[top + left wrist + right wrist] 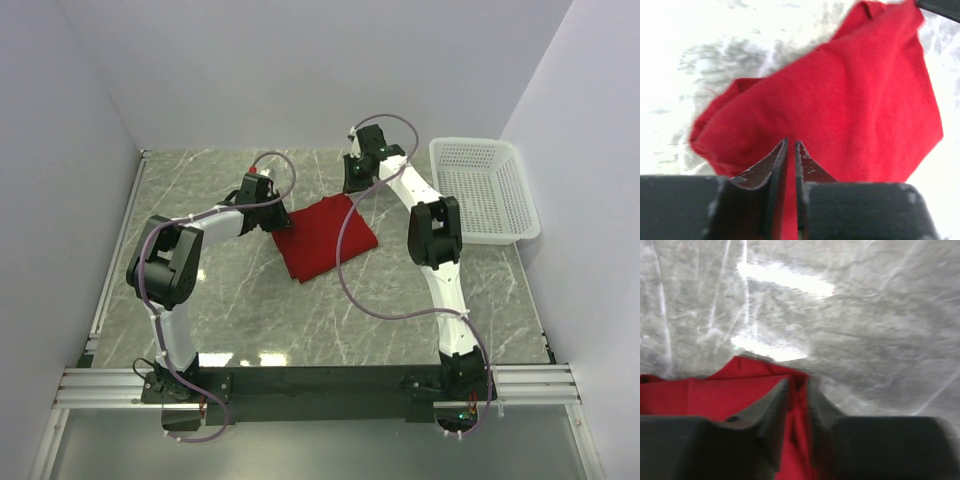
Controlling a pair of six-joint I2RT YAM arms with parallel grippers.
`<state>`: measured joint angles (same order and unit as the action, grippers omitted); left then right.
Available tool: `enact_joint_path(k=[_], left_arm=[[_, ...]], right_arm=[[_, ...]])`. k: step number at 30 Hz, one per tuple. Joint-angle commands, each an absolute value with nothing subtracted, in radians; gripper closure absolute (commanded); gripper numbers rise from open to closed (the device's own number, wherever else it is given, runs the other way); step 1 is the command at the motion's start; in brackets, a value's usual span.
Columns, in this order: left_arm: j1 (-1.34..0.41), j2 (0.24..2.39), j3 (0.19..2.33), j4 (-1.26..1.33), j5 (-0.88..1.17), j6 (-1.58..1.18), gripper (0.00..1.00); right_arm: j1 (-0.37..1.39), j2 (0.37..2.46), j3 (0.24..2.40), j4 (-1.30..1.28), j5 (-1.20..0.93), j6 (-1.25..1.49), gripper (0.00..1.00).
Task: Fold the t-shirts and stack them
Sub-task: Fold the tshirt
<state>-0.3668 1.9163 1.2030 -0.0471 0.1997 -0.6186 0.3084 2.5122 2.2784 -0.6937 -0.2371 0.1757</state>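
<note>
Top external view shows the deep red t-shirt [325, 238] lying as a folded, roughly square packet in the middle of the marble table [250, 300], turned on the diagonal between my two arms. My left gripper [274, 220] sits at its left edge and my right gripper [355, 186] at its far corner. I take it they are on opposite sides to hold the cloth flat while a fold is laid.

On the right wrist camera a ridge of red cloth runs up between my jaws to their tips, and the shirt's corner peaks there. I judge the right one is grasping that corner, though only lightly. On the left wrist camera my jaws stand almost together with a thin slit. Red shows in the slit, but I cannot tell whether cloth is nipped there or merely seen through the gap.

The packet's left edge bulges a little rather than lying crisp. The white mesh basket [485, 145] stands well apart at the table's right side, with neither arm touching it. I judge this fold is nearly finished, and the next move calls for letting go cleanly.
</note>
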Motion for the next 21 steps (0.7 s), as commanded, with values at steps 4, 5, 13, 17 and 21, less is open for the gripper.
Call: enact_joint_path(k=[4,5,13,17,21], left_arm=[[-0.350,1.871,1.278,-0.147,0.011,-0.621,0.69],[-0.347,1.871,1.279,-0.155,0.003,-0.626,0.69],[-0.299,1.832,1.206,-0.130,0.005,-0.638,0.65],[-0.298,1.732,1.174,-0.094,-0.061,-0.611,0.61],[-0.298,1.632,1.114,-0.086,-0.036,-0.652,0.45]], right_arm=[[0.253,2.396,2.240,-0.650,-0.282,0.059,0.52],[0.249,2.373,2.197,-0.644,-0.296,0.034,0.49],[0.238,2.149,1.953,-0.664,-0.468,-0.184,0.39],[0.239,2.062,1.859,-0.712,-0.552,-0.294,0.37],[0.229,1.933,1.734,-0.710,-0.601,-0.344,0.35]])
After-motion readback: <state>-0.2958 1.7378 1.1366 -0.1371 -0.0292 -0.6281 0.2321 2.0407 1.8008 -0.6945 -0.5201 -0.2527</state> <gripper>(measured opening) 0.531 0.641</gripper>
